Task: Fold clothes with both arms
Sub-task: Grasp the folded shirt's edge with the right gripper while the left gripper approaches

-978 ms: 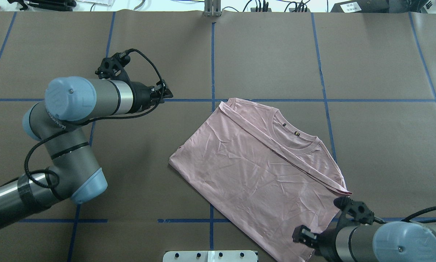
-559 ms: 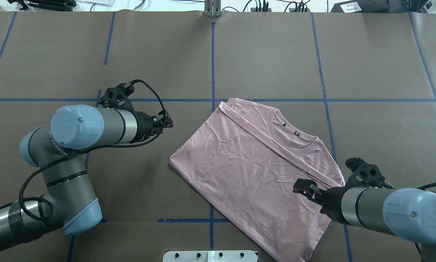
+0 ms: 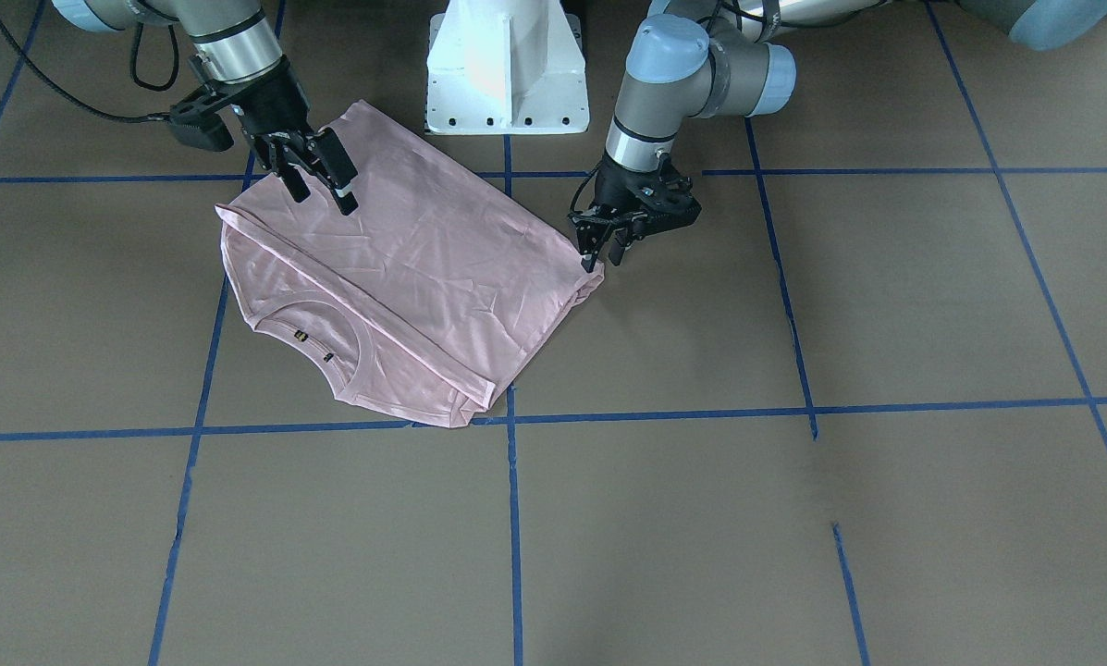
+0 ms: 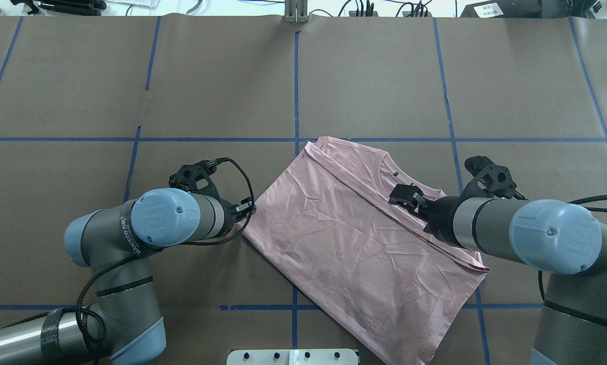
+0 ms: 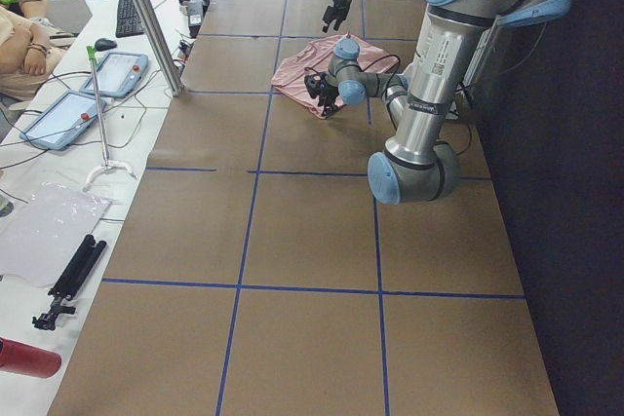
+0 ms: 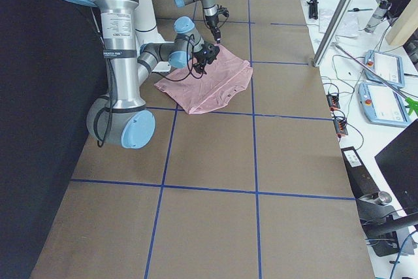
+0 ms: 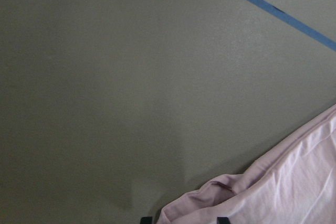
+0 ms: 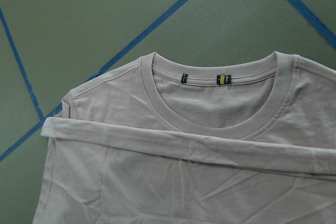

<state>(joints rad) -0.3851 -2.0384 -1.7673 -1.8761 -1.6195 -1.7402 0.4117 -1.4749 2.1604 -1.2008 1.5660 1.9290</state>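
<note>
The pale pink T-shirt [image 4: 354, 243] lies folded and slanted on the brown table, also in the front view [image 3: 405, 277]. Its ribbed collar [image 8: 220, 124] with two small labels faces up; the dog print and lettering are hidden. My left gripper [image 4: 247, 211] is low at the shirt's left corner [image 7: 205, 198], open, with the bunched corner between its fingertips [image 3: 601, 259]. My right gripper [image 4: 400, 195] hangs open and empty above the shirt just in front of the collar [image 3: 324, 198].
The white pedestal base [image 3: 507, 65] stands at the robot's edge, close to the shirt's near hem. Blue tape lines [image 4: 295, 86] grid the table. Tablets [image 5: 117, 70], cables and a metal post [image 5: 146, 17] are on the operators' bench beyond the far edge.
My left gripper came down and back to the shirt's left corner. My right gripper moved from the near hem forward across the shirt to the collar. The shirt has stayed put.
</note>
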